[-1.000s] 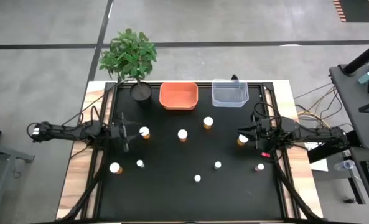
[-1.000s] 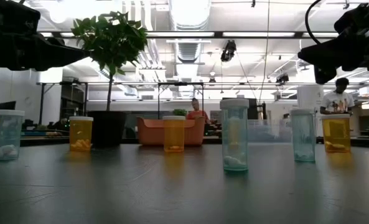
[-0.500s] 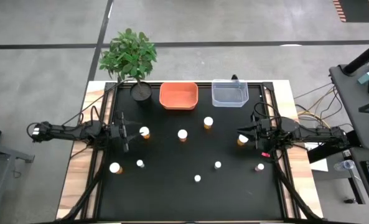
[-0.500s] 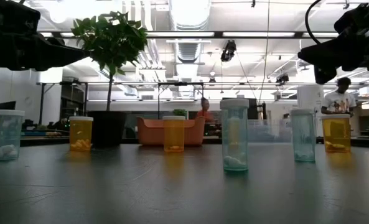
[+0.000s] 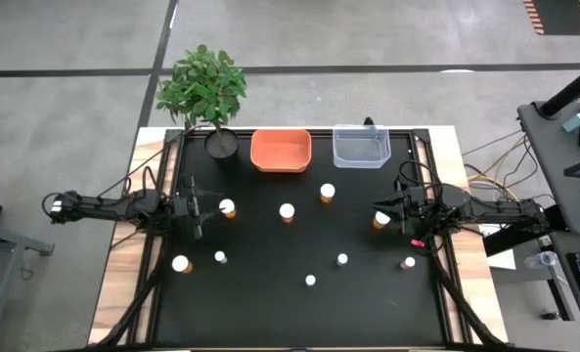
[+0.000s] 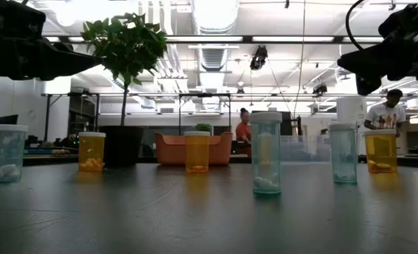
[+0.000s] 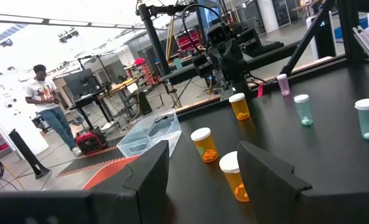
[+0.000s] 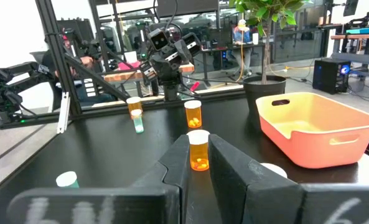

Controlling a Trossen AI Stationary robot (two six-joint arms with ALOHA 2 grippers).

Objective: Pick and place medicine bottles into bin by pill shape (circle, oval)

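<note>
Several medicine bottles stand upright on the black table. Amber ones with white caps are at the left [image 5: 227, 207], the middle [image 5: 287, 211], the far middle [image 5: 327, 193], the right [image 5: 381, 219] and the near left [image 5: 181, 264]. Tinier ones stand nearer: [image 5: 220, 258], [image 5: 341, 259], [image 5: 310, 281], and a pink-capped one [image 5: 408, 262]. My left gripper [image 5: 194, 208] is open and empty, held above the table just left of the left amber bottle. My right gripper [image 5: 397, 217] is open and empty, just right of the right amber bottle. In the right wrist view an amber bottle [image 8: 198, 149] shows beyond its gap.
An orange bin [image 5: 281, 152] and a clear bin [image 5: 361, 147] stand side by side at the table's far edge. A potted plant [image 5: 203, 88] stands at the far left corner. People move in the room behind the table.
</note>
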